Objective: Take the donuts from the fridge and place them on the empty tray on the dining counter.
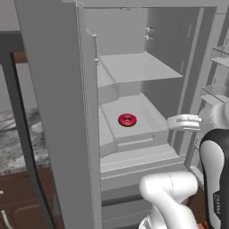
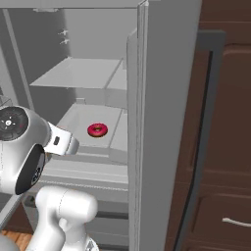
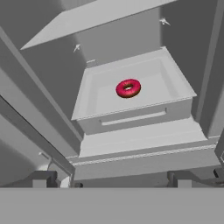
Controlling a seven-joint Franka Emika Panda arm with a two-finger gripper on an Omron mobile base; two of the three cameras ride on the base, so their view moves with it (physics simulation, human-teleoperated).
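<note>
A: What stands at the left?
B: The fridge (image 1: 58,112) door, swung open.
A: And the donut (image 1: 127,120)?
B: Red-frosted, lying flat in the open bin (image 1: 147,117) under a bare shelf (image 1: 138,67).
A: The gripper (image 3: 111,179)?
B: Jaws spread wide, holding nothing, well short of the donut.

Open grey fridge (image 1: 62,112), red-frosted donut (image 1: 127,120) in its drawer, white arm (image 1: 179,197) in front

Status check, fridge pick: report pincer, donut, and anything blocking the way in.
Pincer open, empty, outside the fridge. Red donut flat in the open drawer, untouched. Fridge door open, nothing between pincer and donut.
</note>
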